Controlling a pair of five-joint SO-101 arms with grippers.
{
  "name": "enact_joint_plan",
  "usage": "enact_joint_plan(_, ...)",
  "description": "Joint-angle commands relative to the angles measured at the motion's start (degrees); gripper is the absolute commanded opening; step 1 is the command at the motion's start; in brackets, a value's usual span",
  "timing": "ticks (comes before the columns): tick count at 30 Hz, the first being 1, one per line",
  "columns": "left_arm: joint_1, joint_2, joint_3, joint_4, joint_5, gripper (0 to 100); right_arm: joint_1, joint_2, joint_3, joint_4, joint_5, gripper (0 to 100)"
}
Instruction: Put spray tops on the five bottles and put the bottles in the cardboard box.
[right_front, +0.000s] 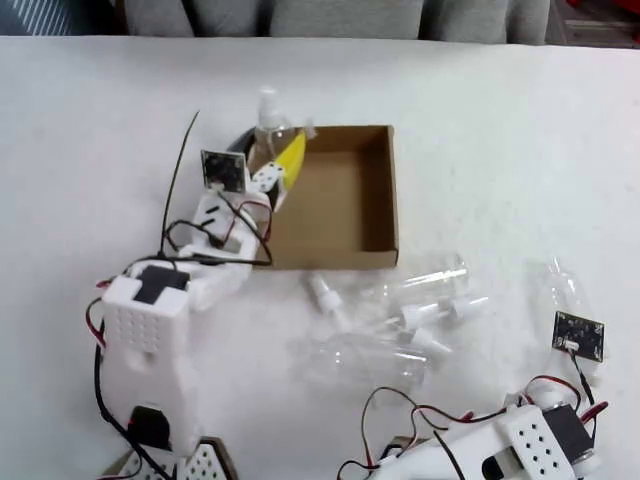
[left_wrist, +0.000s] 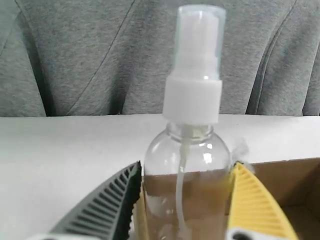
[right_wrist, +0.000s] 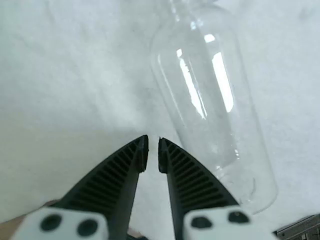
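Observation:
A clear bottle (left_wrist: 186, 165) with a white spray top (left_wrist: 195, 75) stands upright between the grey and yellow fingers of my left gripper (left_wrist: 187, 167), which is shut on it. From above, this bottle (right_front: 272, 125) is at the far left corner of the cardboard box (right_front: 385, 200), with the left gripper (right_front: 268, 148) around it. My right gripper (right_wrist: 152, 145) is shut with nothing in it, just beside a capless bottle (right_wrist: 210, 95) lying on the table. That bottle (right_front: 562, 288) lies at the right.
Two more clear bottles (right_front: 362, 362) (right_front: 425, 280) lie in front of the box, among loose white spray tops (right_front: 325, 295) (right_front: 440, 312). The right arm's body (right_front: 530, 440) is at the near right edge. Grey cushions run behind the table.

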Motion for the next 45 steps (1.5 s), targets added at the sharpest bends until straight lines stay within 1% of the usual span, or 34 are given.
enact_joint_plan(1,-0.5,-6.5,3.2,-0.6,0.2,27,-0.7,-0.6,-0.4,0.6,0.4,1.7)
enact_joint_plan(6,-0.5,-10.0,3.4,5.0,-0.1,28,-0.7,-0.6,-0.4,0.6,0.4,1.7)
enact_joint_plan(9,-0.2,-11.1,3.6,5.9,-0.1,34,-0.7,-0.6,-0.4,0.6,0.4,1.7)
enact_joint_plan(12,-0.1,-12.2,3.3,11.1,-0.1,42,-0.7,-0.6,-0.4,0.6,0.4,1.7)
enact_joint_plan(15,-0.1,-13.8,3.3,14.7,-0.2,46,-0.7,-0.6,-0.4,0.6,0.4,1.7)
enact_joint_plan(20,-0.3,-16.0,3.8,15.5,0.1,46,-0.9,-0.6,-0.4,0.6,0.4,1.7)
enact_joint_plan(23,-0.4,-16.6,3.8,16.9,0.1,46,-2.0,-0.7,0.0,0.5,0.4,1.7)
enact_joint_plan(33,-0.6,-20.1,4.1,20.8,0.1,47,-2.0,-0.7,0.1,0.5,0.4,1.7)
enact_joint_plan(41,0.2,-31.3,13.6,21.4,-0.3,46,-2.0,-0.7,0.1,0.5,0.4,1.7)
enact_joint_plan(43,0.7,-35.3,16.4,24.3,-1.8,46,-2.0,-0.7,0.1,0.5,0.4,1.7)
enact_joint_plan(45,1.1,-39.9,19.1,29.6,-4.1,46,-2.0,-0.7,0.1,0.5,0.4,1.7)
